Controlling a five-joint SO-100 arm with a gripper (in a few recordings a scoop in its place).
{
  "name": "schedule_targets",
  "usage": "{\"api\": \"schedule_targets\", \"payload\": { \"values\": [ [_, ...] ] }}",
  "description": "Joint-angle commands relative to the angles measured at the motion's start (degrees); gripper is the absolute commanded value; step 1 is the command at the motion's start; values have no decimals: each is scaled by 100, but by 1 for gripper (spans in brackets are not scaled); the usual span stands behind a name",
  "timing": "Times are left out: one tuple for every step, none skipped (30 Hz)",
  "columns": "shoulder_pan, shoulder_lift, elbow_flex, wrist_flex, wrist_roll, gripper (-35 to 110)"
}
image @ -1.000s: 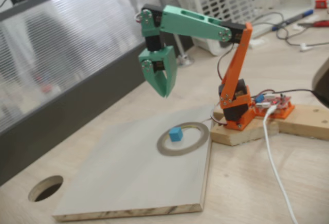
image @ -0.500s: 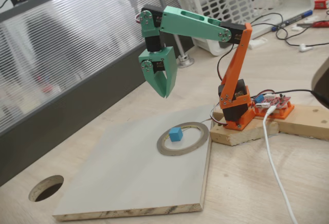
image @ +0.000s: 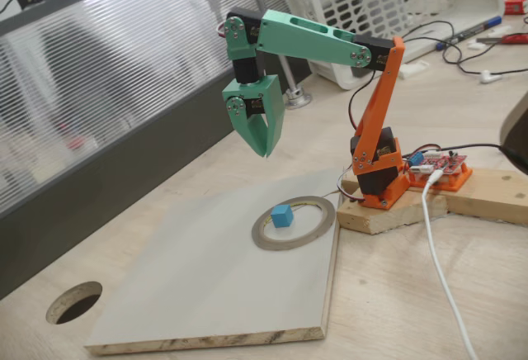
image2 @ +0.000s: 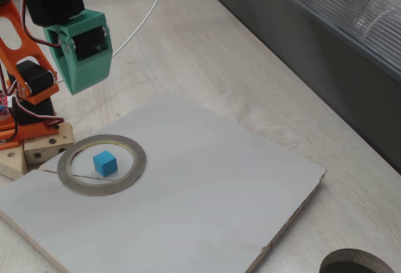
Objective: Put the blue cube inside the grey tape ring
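Landmark taken as the grey tape ring (image: 294,223) (image2: 101,164), which is laid flat on the pale board (image: 198,286) (image2: 207,198) near the board's corner closest to the arm base. In a fixed view, a round hole (image: 74,302) cut in the tabletop is seen far left of the ring, just off the board's left edge; in the other it is seen well to the ring's right (image2: 357,263). The blue cube (image: 282,215) (image2: 104,162) is seated inside the ring, on the board, slightly off-centre and clear of the inner rim. The gripper (image: 265,152) (image2: 80,88) is held in the air above the ring, up and to its left in both fixed views, tips pointed down, nothing carried; the green fingers are seen drawn together to a point. Right of the ring, the orange arm base (image: 379,182) is mounted on a wooden block (image: 429,203), just beside the board edge. A white cable (image: 441,277) is run over the table right of the ring.
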Motion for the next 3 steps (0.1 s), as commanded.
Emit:
{"api": "schedule_targets", "payload": {
  "values": [
    [35, 158, -62, 185, 53, 3],
    [35, 158, -62, 185, 53, 3],
    [35, 158, -62, 185, 53, 3]
  ]
}}
